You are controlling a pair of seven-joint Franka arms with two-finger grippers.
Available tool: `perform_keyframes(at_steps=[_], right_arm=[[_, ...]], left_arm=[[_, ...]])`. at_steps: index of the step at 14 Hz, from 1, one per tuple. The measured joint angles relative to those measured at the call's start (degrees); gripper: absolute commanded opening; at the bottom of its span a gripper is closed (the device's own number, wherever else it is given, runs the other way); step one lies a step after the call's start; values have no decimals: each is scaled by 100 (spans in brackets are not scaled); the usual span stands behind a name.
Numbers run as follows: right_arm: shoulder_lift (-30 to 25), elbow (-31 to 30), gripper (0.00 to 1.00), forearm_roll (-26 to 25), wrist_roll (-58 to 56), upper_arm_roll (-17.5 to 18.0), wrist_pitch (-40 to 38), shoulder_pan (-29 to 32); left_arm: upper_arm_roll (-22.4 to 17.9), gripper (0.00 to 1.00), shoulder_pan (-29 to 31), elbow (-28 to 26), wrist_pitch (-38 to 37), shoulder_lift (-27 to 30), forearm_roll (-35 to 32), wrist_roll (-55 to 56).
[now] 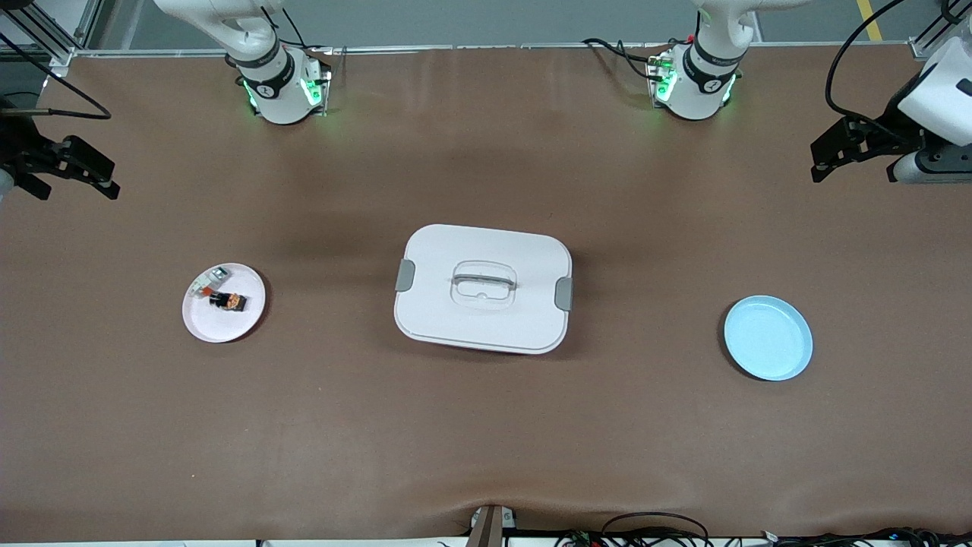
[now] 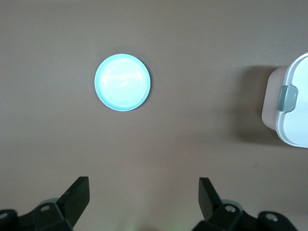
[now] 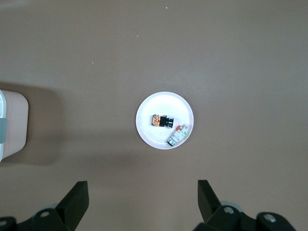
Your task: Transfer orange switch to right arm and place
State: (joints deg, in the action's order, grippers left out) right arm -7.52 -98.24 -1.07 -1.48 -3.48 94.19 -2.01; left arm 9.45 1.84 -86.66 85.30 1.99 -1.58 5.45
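I see the left gripper (image 2: 143,202) up in the air over the table's end on the left arm's side, its fingers spread wide and holding nothing. The right gripper (image 3: 143,202) hangs the same way over the right arm's end of the table, fingers apart and empty.

I take the white box (image 1: 483,289) with its closed lid, in the middle of the table, as my landmark. Toward the right arm's end from this box lies the white plate (image 1: 244,317). The orange switch (image 1: 228,301) rests in this plate, and just beside it in the same plate is a white-grey block (image 1: 210,280). Toward the left arm's end from the box lies the blue plate (image 1: 768,338).
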Motion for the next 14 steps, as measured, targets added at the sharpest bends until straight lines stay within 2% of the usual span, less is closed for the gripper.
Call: perform_keyframes(at_steps=[4, 14], right_arm=[[0, 0, 100, 2, 204, 1, -116, 0], [0, 0, 100, 8, 277, 4, -152, -1]], left_arm=[[-6, 100, 116, -9, 44, -1, 276, 0], [-4, 100, 125, -36, 45, -5, 254, 1]])
